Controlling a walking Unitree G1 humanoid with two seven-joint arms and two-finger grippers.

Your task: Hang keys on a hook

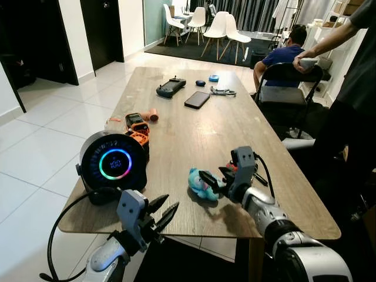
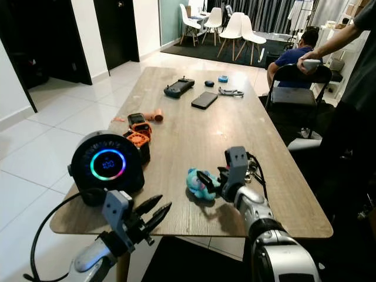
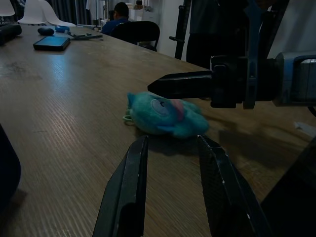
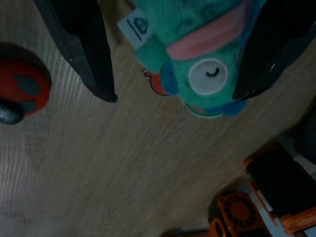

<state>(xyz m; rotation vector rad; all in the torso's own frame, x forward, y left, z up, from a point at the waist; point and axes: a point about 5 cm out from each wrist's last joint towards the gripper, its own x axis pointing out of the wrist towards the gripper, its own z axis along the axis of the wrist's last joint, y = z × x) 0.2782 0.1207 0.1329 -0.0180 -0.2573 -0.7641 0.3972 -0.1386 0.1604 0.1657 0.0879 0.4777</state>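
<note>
A teal plush keychain [image 1: 202, 184] with a pink mouth and a white tag lies on the wooden table [image 1: 194, 135] near its front edge. My right gripper [image 1: 210, 176] hovers over it, open. In the right wrist view the plush keychain [image 4: 207, 64] lies between the two black fingers [image 4: 84, 49], closer to one of them, with a small ring showing at its edge. My left gripper [image 1: 170, 204] is open at the table's front edge. In the left wrist view it [image 3: 173, 139] points at the plush [image 3: 165, 116] from a short distance.
A round black speaker [image 1: 113, 163] with a glowing ring stands front left, with orange-black tools [image 1: 139, 130] behind it. A phone [image 1: 197, 99], a controller [image 1: 171, 87] and small items lie at the far end. A person [image 1: 285, 56] sits behind a chair, and another person [image 1: 352, 88] stands at the right.
</note>
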